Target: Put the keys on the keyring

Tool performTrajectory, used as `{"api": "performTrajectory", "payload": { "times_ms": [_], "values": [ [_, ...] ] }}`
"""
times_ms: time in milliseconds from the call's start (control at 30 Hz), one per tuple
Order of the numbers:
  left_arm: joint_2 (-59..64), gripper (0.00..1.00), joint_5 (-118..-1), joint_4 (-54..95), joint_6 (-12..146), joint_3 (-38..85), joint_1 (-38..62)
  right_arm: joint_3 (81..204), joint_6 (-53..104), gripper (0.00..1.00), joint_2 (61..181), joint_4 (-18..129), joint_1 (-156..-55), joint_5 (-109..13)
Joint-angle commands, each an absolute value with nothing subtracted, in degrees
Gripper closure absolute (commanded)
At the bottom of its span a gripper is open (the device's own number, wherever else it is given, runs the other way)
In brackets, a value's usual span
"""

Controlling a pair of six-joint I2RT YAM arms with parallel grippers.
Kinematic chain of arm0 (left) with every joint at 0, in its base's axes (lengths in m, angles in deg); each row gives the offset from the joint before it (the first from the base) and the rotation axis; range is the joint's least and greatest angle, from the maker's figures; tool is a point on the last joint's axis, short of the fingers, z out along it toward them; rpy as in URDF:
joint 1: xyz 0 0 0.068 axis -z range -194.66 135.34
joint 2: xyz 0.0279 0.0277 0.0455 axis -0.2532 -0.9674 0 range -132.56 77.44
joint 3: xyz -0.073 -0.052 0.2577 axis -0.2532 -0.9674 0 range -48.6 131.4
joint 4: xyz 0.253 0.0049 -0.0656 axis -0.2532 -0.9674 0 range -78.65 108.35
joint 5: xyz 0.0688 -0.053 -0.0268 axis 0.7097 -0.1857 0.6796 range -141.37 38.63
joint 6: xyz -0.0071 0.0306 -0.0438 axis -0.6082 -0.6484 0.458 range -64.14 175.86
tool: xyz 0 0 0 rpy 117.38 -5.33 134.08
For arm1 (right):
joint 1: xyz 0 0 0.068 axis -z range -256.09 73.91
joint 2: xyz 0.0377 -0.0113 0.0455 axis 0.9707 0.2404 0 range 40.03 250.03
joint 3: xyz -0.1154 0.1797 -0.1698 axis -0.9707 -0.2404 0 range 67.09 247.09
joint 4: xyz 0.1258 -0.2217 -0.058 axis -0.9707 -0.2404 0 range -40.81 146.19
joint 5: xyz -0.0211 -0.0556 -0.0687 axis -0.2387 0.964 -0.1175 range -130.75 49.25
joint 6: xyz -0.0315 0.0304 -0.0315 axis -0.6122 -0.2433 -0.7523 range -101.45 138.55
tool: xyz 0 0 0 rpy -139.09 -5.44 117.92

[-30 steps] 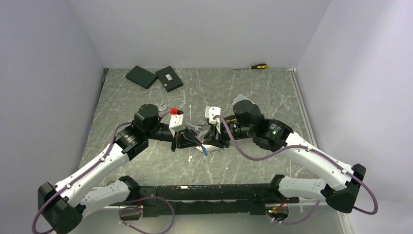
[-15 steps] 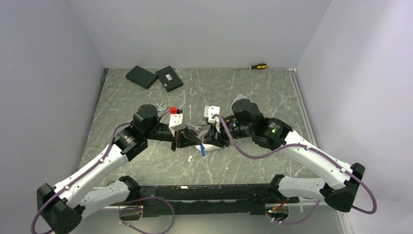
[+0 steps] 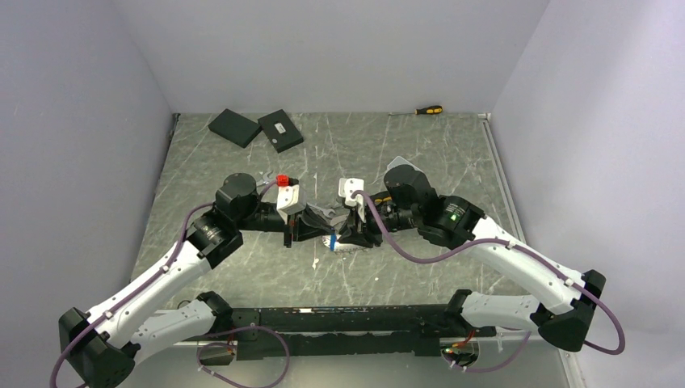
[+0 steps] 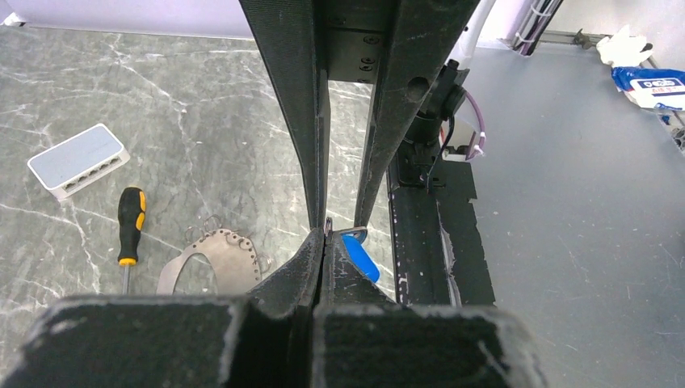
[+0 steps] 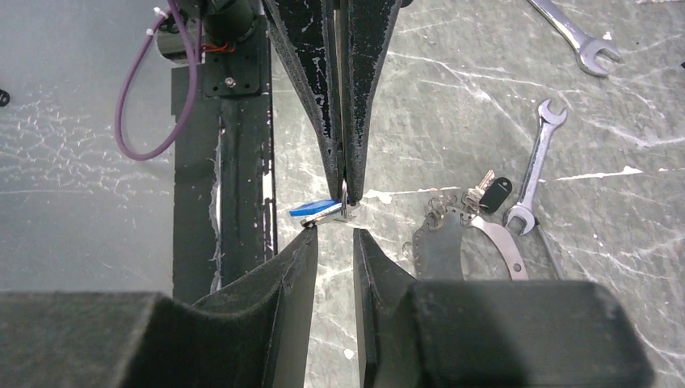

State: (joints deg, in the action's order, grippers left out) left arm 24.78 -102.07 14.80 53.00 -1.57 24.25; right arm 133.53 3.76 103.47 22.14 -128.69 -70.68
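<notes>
The left gripper (image 5: pixel 342 179) jaws are fully closed on a blue-tagged key (image 5: pixel 317 208). The right gripper (image 5: pixel 334 239) jaws stand partly open, tips just beside that key, gripping nothing.

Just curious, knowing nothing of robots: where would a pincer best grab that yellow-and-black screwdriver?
Probably by the thick handle of the screwdriver, from straight above, closing across its width. It lies flat with bare table on both sides, and the handle offers more to pinch than the thin shaft.
</notes>
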Motion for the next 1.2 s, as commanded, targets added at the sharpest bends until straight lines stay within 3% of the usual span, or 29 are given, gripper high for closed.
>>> {"api": "performTrajectory", "payload": {
  "times_ms": [0,267,733,900,933,1000,1167],
  "values": [
    [24.82,1.00,-102.74,17.91,54.98,-0.88,24.26,136.55,4.16,0.74,102.99,23.75,-128.91,-71.26],
    [24.44,1.00,-103.27,17.91,54.96,-1.04,24.27,139.45,2.78,0.74,103.96,22.83,-128.91,-69.30],
    [24.52,1.00,-103.14,20.78,55.50,-1.79,24.25,139.31,3.08,0.85,105.38,22.67,-128.91,-69.84],
    [24.61,1.00,-102.24,21.07,58.34,-2.10,24.23,139.25,3.42,1.00,105.18,23.54,-128.91,-70.03],
    [24.62,0.96,-101.91,21.15,58.59,-2.10,24.27,139.25,3.55,1.00,105.09,23.72,-128.91,-69.93],
    [24.70,0.77,-101.66,20.92,58.84,-2.11,24.27,139.20,3.69,1.00,104.92,23.78,-128.91,-69.83],
    [25.54,0.58,-100.88,20.55,58.67,-2.66,24.26,138.72,4.34,1.00,104.06,24.11,-128.91,-69.97]
  ]
}}
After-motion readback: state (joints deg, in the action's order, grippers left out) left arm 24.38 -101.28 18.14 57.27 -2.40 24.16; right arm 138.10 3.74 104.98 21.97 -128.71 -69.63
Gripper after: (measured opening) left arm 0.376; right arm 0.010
